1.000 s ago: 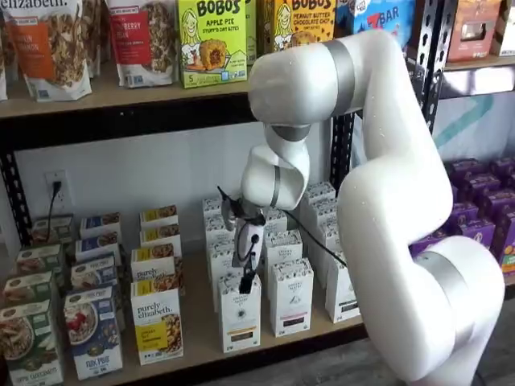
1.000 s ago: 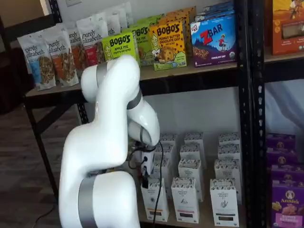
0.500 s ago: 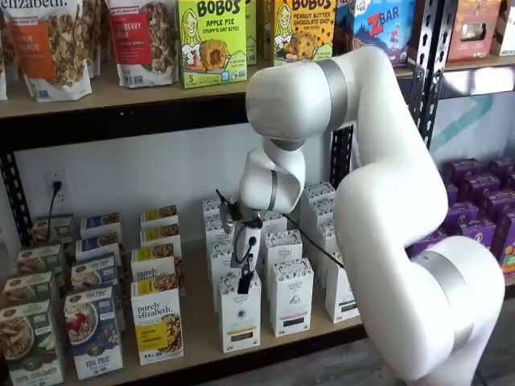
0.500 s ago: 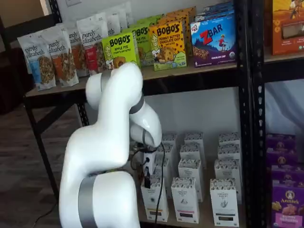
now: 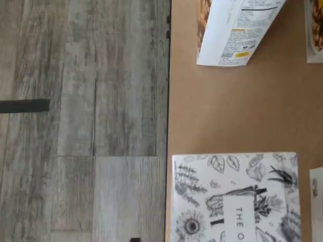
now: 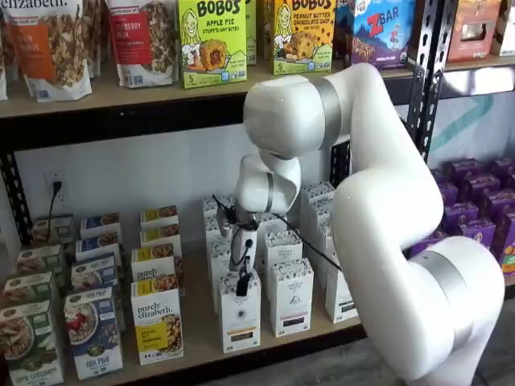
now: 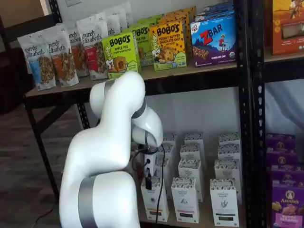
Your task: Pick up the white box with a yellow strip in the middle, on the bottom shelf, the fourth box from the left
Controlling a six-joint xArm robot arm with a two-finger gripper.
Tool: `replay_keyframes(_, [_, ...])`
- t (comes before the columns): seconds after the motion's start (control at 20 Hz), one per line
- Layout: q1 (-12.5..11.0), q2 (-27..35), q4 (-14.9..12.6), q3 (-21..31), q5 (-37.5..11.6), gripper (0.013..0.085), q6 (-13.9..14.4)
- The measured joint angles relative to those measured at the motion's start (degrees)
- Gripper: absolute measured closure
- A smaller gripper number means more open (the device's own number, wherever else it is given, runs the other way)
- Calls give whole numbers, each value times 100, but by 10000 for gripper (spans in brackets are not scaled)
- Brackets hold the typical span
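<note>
The white box stands at the front of the bottom shelf, with a speckled top band and a dark label with a yellowish strip. It shows in both shelf views. My gripper hangs right over its top edge, also seen in a shelf view. The black fingers show as one dark piece with no gap, so I cannot tell their state. In the wrist view a white carton top with leaf drawings sits on the tan shelf board.
Like cartons with a pink strip stand just to the right. "purely elizabeth" boxes stand to the left, one showing in the wrist view. Purple boxes sit beyond the black upright. Grey plank floor lies before the shelf edge.
The arm's upper joints have leaned lower and further toward the shelves. The gripper has shifted only slightly and stays over the front white box.
</note>
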Motion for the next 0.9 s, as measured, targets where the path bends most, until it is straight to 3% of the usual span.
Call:
replay_keyframes(0.35, [2, 279, -229, -343, 164, 130, 209])
replay_keyframes(0.9, [13, 444, -321, -355, -134, 130, 269])
